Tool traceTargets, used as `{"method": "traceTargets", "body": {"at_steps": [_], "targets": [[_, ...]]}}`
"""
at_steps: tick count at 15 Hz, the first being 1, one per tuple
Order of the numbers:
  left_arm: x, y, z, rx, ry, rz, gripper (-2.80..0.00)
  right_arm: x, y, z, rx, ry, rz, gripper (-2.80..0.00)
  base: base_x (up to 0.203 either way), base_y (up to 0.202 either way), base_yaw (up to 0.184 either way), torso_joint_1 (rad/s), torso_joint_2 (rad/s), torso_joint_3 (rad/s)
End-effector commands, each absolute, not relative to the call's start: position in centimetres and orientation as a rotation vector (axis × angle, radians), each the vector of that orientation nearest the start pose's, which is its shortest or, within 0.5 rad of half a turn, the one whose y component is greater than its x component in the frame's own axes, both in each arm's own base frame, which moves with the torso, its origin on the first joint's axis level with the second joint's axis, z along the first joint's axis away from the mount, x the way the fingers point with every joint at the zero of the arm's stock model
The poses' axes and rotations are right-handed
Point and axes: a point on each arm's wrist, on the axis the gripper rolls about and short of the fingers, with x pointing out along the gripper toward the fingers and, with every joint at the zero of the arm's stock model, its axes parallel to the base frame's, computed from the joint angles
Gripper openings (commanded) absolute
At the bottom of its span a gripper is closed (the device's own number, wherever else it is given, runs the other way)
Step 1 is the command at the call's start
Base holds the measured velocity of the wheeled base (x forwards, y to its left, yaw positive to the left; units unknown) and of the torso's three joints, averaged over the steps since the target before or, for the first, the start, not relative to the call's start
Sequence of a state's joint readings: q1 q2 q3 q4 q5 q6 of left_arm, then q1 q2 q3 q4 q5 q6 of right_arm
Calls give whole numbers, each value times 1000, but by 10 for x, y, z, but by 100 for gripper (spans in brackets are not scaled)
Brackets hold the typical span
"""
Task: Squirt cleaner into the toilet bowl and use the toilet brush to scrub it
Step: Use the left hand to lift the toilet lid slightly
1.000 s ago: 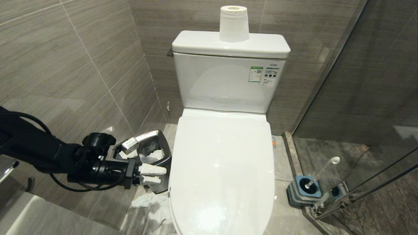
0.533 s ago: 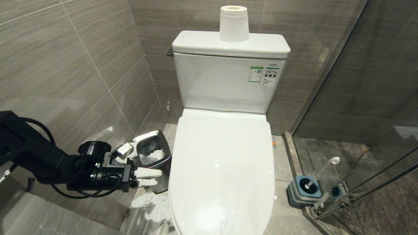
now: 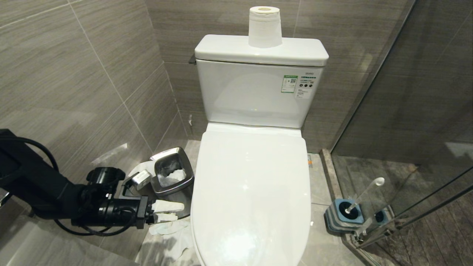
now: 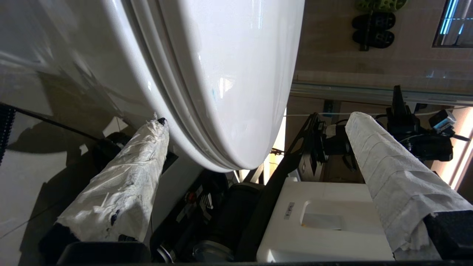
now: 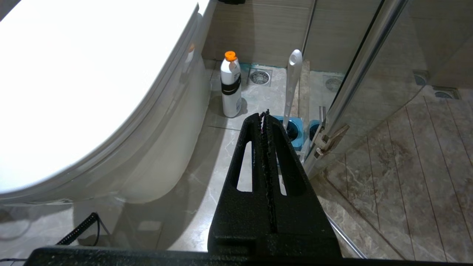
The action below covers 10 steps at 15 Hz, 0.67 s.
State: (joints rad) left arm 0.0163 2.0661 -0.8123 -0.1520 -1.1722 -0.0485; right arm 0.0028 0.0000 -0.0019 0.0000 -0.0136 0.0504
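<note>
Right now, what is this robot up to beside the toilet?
Nothing is being handled yet. The toilet lid is down. The left gripper, its fingers wrapped in white paper and spread open, reaches low toward the lid's edge, next to the steel waste bin. The right gripper is shut and empty. The toilet brush stands in its blue holder by the glass door.

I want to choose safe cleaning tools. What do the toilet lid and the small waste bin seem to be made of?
Toilet lid: looks like glossy white plastic or ceramic, with sharp light reflections; which one is unclear. Waste bin: appears to be brushed steel, grey and metallic, with a shiny rim.
</note>
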Motion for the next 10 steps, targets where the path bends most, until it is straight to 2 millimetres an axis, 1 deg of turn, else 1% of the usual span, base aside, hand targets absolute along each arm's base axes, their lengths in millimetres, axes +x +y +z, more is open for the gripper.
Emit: {"method": "traceTargets", "body": {"at_steps": [1,4,5,10], "targets": [[300,-20,42,-688,999,-1021,0,-23,0,76,51,-2,-11,-280,0,0,0,0,0,0],[287,-28,32,-667,1002,-1046,0,-23,0,76,51,-2,-11,-280,0,0,0,0,0,0],[284,-34,30,-653,1004,-1060,0,-23,0,76,51,-2,-11,-280,0,0,0,0,0,0],[291,-48,25,-590,1007,-1039,0,-23,0,76,51,-2,-11,-280,0,0,0,0,0,0]]}}
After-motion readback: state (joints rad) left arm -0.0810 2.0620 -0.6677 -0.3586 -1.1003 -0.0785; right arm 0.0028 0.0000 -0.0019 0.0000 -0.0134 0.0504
